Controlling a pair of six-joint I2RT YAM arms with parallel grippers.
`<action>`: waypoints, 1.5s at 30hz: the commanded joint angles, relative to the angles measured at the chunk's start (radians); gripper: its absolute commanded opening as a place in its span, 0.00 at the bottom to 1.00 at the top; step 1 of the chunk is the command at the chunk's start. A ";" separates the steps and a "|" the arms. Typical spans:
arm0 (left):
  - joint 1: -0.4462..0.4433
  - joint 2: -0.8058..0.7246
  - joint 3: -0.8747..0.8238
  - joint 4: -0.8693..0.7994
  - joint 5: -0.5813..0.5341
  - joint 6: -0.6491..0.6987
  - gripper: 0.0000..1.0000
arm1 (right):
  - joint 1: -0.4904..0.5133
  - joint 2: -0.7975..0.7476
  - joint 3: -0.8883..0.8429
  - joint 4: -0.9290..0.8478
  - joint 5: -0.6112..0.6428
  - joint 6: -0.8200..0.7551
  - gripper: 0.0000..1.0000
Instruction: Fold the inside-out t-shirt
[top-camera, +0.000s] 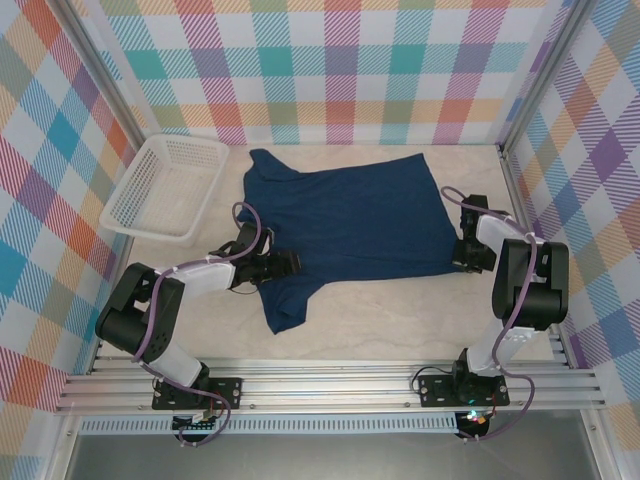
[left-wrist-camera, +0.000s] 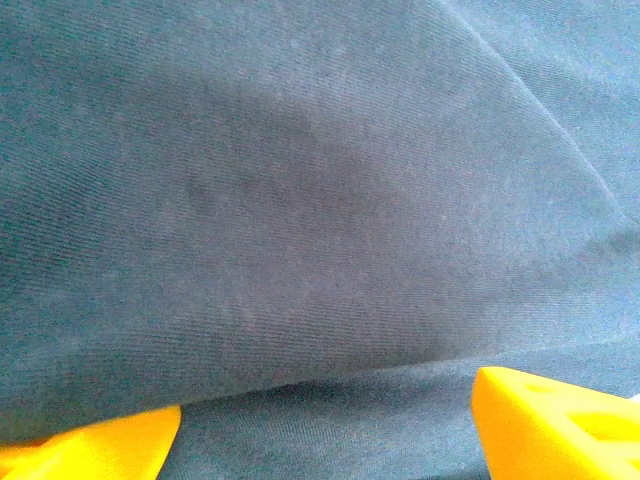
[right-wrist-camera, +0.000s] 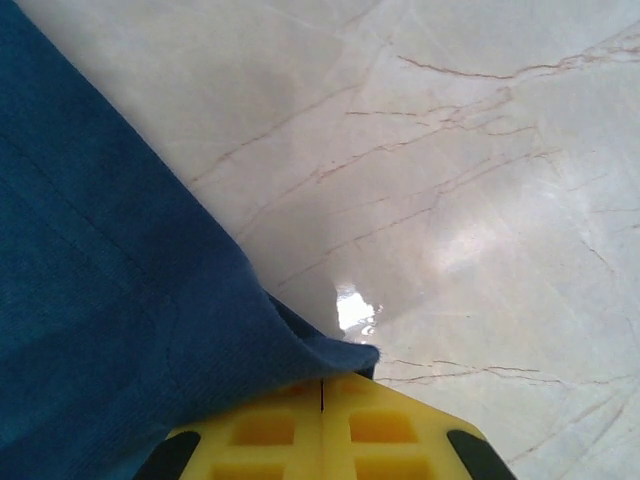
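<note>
The inside-out t-shirt (top-camera: 340, 220) lies spread flat on the marble table, dark navy, one sleeve trailing toward the near side. My left gripper (top-camera: 285, 264) rests low at the shirt's near left edge by that sleeve. In the left wrist view its yellow fingertips (left-wrist-camera: 560, 420) stand wide apart, the left gripper (left-wrist-camera: 320, 440) open over a fold of the t-shirt (left-wrist-camera: 300, 200). My right gripper (top-camera: 460, 255) sits at the shirt's near right corner. In the right wrist view that gripper (right-wrist-camera: 322, 385) is shut, with the corner of the t-shirt (right-wrist-camera: 120, 300) pinched between its yellow pads.
A white mesh basket (top-camera: 118, 195) stands at the back left, just beside the shirt's left shoulder. Bare marble table (top-camera: 400, 320) stretches between the shirt and the arm bases. Checked walls close in the back and both sides.
</note>
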 joint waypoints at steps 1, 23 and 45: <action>0.001 0.057 -0.075 -0.219 -0.085 -0.024 0.80 | -0.002 -0.039 0.007 -0.039 0.075 0.014 0.08; 0.036 -0.285 0.040 -0.487 -0.055 0.028 0.82 | 0.310 -0.203 -0.041 0.038 -0.401 0.102 0.41; -0.047 -0.419 -0.115 -0.624 -0.223 -0.168 0.65 | 0.388 0.030 0.023 0.029 -0.344 0.091 0.42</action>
